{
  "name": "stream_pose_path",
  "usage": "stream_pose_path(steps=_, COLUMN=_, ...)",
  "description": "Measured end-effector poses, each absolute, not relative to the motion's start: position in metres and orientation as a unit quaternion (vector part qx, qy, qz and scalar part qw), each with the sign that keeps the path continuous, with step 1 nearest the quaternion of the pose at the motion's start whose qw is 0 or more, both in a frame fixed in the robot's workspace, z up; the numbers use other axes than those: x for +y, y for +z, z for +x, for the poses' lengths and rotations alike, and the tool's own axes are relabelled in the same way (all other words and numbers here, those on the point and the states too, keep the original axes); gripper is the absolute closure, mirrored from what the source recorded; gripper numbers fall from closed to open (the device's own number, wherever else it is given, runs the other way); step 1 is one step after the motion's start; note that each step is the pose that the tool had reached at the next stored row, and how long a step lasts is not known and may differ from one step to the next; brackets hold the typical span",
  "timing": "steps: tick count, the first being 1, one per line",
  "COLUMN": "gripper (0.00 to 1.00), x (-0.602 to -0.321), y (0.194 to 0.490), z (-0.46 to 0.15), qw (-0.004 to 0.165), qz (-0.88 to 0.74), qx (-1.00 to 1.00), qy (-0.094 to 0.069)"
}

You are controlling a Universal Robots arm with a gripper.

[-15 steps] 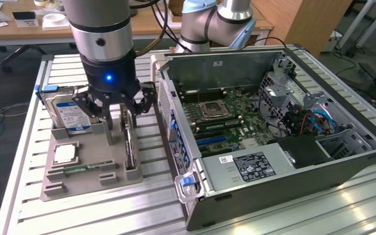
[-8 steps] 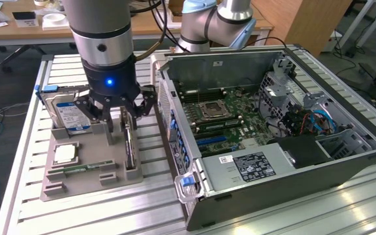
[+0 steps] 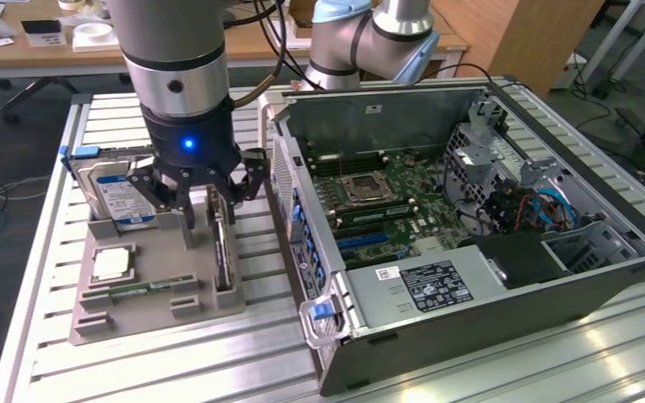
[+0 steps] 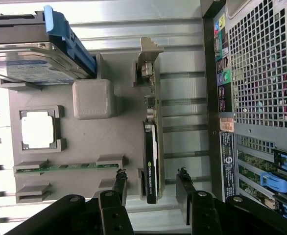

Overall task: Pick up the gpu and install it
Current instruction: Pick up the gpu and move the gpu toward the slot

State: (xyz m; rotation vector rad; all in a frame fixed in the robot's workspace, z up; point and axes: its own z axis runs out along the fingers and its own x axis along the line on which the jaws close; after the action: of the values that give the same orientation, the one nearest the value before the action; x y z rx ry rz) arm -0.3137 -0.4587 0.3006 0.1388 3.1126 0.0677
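The gpu (image 4: 151, 147) stands on its long edge in a slot of the grey holder tray (image 4: 84, 144), black cooler face to one side and its silver bracket (image 4: 148, 54) at the far end. In the exterior view the gpu (image 3: 222, 262) is a thin dark strip at the tray's side nearest the computer case. My gripper (image 4: 151, 188) is open and hangs just above the card's near end. One finger (image 4: 120, 185) and the other finger (image 4: 182, 182) stand on either side of the card with gaps. In the exterior view the gripper (image 3: 214, 220) is low over the tray (image 3: 165, 269).
The tray also holds a silver hard drive (image 3: 121, 191) with a blue-white label, a processor chip (image 3: 112, 263) and a green memory stick (image 3: 144, 288). The open computer case (image 3: 469, 210) lies at the exterior view's right, motherboard exposed. A second arm's base (image 3: 356, 42) stands behind it.
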Motion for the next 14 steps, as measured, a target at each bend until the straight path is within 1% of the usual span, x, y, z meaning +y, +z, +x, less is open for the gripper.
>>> stream_pose_path(steps=14, gripper=0.47, x=-0.459, y=0.29, z=-0.314, qw=0.013, qz=0.044, qx=0.999, qy=0.022)
